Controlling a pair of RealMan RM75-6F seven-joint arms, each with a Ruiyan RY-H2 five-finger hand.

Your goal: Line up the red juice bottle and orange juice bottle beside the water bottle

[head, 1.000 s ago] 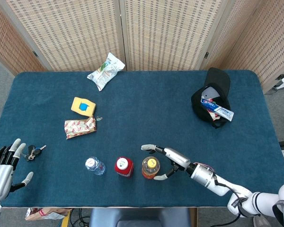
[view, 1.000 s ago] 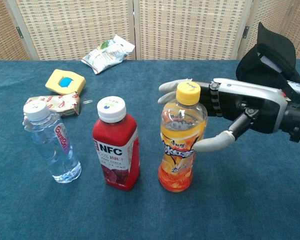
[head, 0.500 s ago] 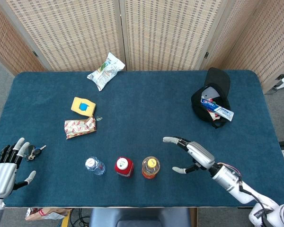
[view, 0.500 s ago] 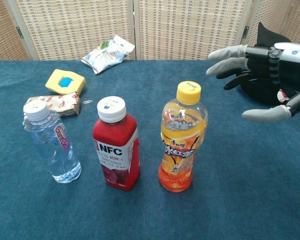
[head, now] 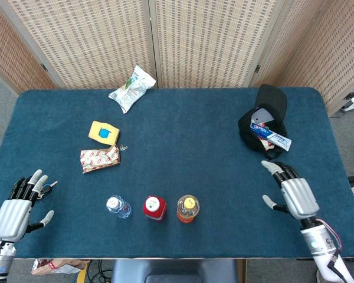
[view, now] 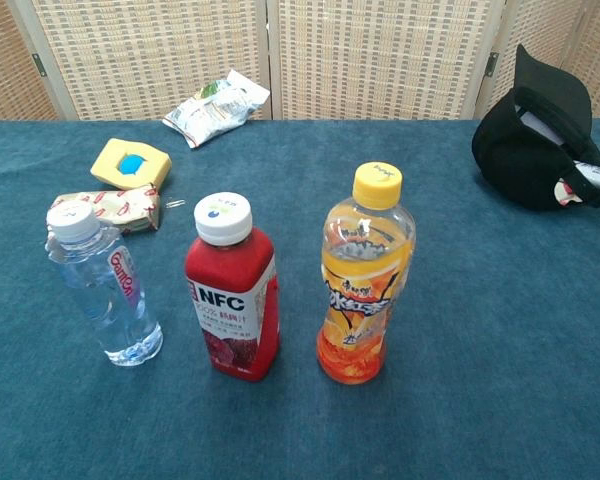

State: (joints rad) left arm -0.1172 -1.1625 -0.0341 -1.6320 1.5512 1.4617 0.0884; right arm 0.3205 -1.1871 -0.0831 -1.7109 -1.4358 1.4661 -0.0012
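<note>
The red juice bottle stands upright near the front edge of the table, on the blue cloth. It has a white cap and a label with the letters NFC. The water bottle stands just beside it on the left in the chest view, clear and with a white cap. The orange juice bottle stands on the other side, also upright, with a yellow cap. The three bottles make one row with small gaps between them, and they do not touch each other.

The right hand is over the table, well apart from the orange juice bottle. Its fingers are spread and it holds nothing. The left hand is at the opposite front corner of the table, also with fingers apart and nothing in it. Both hands show only in the head view.

Further back on the table lie a red and white packet and a yellow box with a blue mark. A white and green snack bag lies near the back edge. A black cap lies at the far side, with a tube coming out of it.
</note>
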